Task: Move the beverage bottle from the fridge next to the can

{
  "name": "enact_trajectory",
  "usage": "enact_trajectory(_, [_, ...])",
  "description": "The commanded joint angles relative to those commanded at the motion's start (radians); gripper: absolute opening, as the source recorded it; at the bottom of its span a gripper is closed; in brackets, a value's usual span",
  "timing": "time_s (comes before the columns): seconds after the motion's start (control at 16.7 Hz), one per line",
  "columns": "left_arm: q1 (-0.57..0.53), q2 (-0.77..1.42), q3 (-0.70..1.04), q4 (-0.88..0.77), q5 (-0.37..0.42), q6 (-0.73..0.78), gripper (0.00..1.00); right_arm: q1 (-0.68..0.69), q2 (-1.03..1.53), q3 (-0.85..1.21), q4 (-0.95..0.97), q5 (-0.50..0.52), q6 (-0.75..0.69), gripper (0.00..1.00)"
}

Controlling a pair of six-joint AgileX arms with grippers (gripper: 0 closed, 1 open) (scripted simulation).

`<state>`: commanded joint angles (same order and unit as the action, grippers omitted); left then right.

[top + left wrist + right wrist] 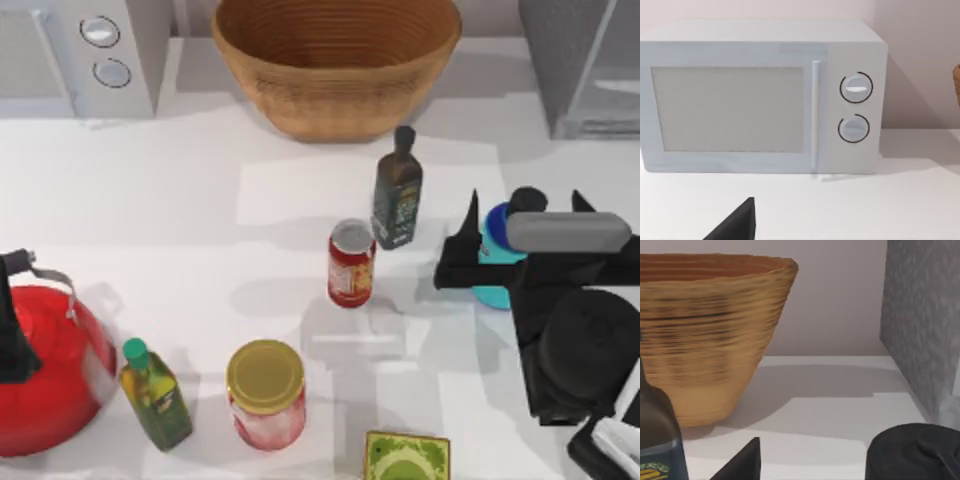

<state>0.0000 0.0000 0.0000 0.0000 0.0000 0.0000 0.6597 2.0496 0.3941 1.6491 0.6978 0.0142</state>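
open around the beverage bottle (497, 250), the right gripper (520, 235) fingers hover right of the can (351, 263).

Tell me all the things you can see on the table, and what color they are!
beverage bottle: 1, teal with blue shoulder and black cap, right side of the table, at the right gripper
can: 1, red with silver top, middle
dark bottle: 1, dark green with black neck, just behind the can
basket: 1, woven tan, back middle
microwave: 1, white with two round dials, back left
fridge: 1, grey, back right
kettle: 1, red, front left
oil bottle: 1, olive with green cap, beside the kettle
jar: 1, red with gold lid, front middle
box: 1, green, front edge
right gripper: black, around the beverage bottle
left gripper: black tip, facing the microwave
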Motion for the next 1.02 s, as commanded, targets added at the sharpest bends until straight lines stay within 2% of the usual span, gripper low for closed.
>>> enact_trajectory(0.18, [0.000, 0.000, 0.000, 0.000, 0.000, 0.000, 1.00, 0.003, -0.001, -0.003, 0.003, 0.004, 0.000, 1.00])
enact_trajectory(0.54, [0.000, 0.000, 0.000, 0.000, 0.000, 0.000, 1.00, 0.081, -0.019, -0.091, 0.070, 0.081, 0.001, 1.00])
enact_trajectory(0.84, [0.000, 0.000, 0.000, 0.000, 0.000, 0.000, 1.00, 0.074, -0.025, -0.088, 0.062, 0.076, 0.001, 1.00])
enact_trajectory(1.02, [0.000, 0.000, 0.000, 0.000, 0.000, 0.000, 1.00, 0.047, -0.118, -0.091, -0.001, 0.042, 0.000, 1.00])
